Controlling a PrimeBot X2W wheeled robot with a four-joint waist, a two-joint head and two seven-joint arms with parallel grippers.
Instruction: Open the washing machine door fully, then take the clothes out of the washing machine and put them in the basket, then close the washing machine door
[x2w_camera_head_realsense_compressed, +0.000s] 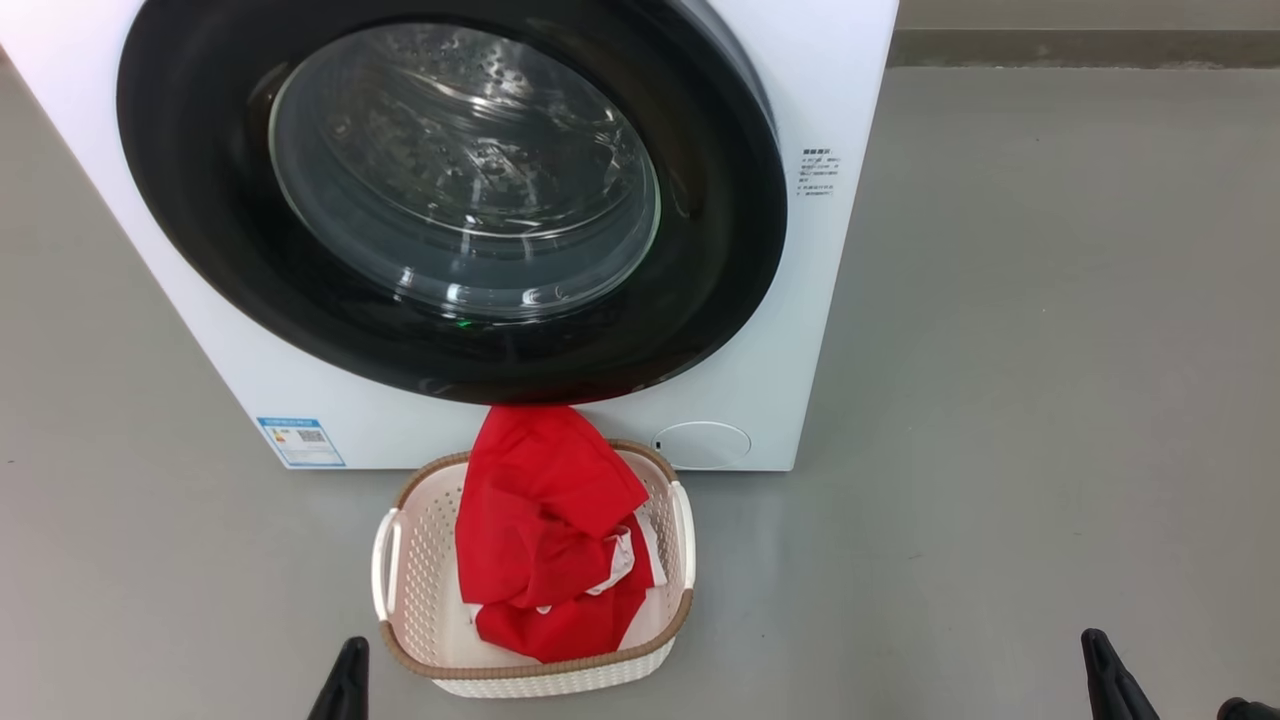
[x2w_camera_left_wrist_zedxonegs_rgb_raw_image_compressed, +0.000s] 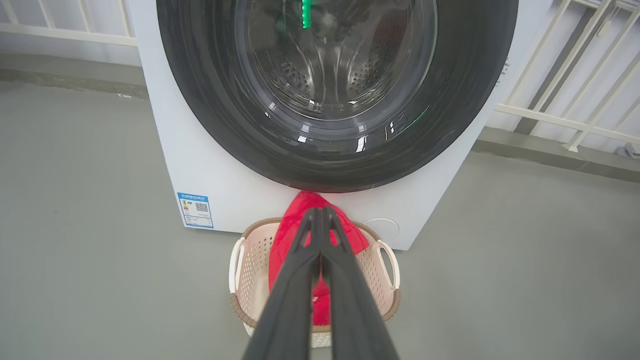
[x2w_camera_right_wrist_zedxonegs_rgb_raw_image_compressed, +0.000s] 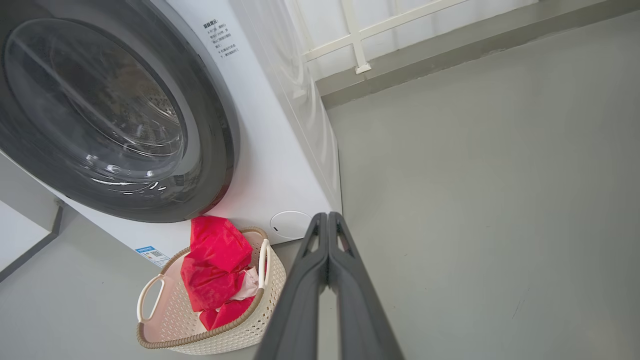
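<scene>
The white washing machine (x2w_camera_head_realsense_compressed: 840, 90) stands ahead with its black-rimmed round door (x2w_camera_head_realsense_compressed: 450, 190) shut flat against the front. Through the glass I see bare steel drum. Red clothes (x2w_camera_head_realsense_compressed: 545, 530) with white trim lie heaped in the cream basket (x2w_camera_head_realsense_compressed: 415, 570) on the floor just before the machine, one end draped over its far rim. My left gripper (x2w_camera_left_wrist_zedxonegs_rgb_raw_image_compressed: 320, 212) is shut and holds nothing, hanging back from the basket's near side. My right gripper (x2w_camera_right_wrist_zedxonegs_rgb_raw_image_compressed: 327, 217) is shut too, empty, off to the basket's right. Both fingertips (x2w_camera_head_realsense_compressed: 350, 665) peek in at the head view's bottom edge.
Grey floor (x2w_camera_head_realsense_compressed: 1050, 400) spreads wide to the right of the machine and around the basket. A white railing (x2w_camera_left_wrist_zedxonegs_rgb_raw_image_compressed: 575, 115) and a low kerb run behind the machine. A blue label (x2w_camera_head_realsense_compressed: 300, 442) and a round white cap (x2w_camera_head_realsense_compressed: 702, 444) sit low on its front.
</scene>
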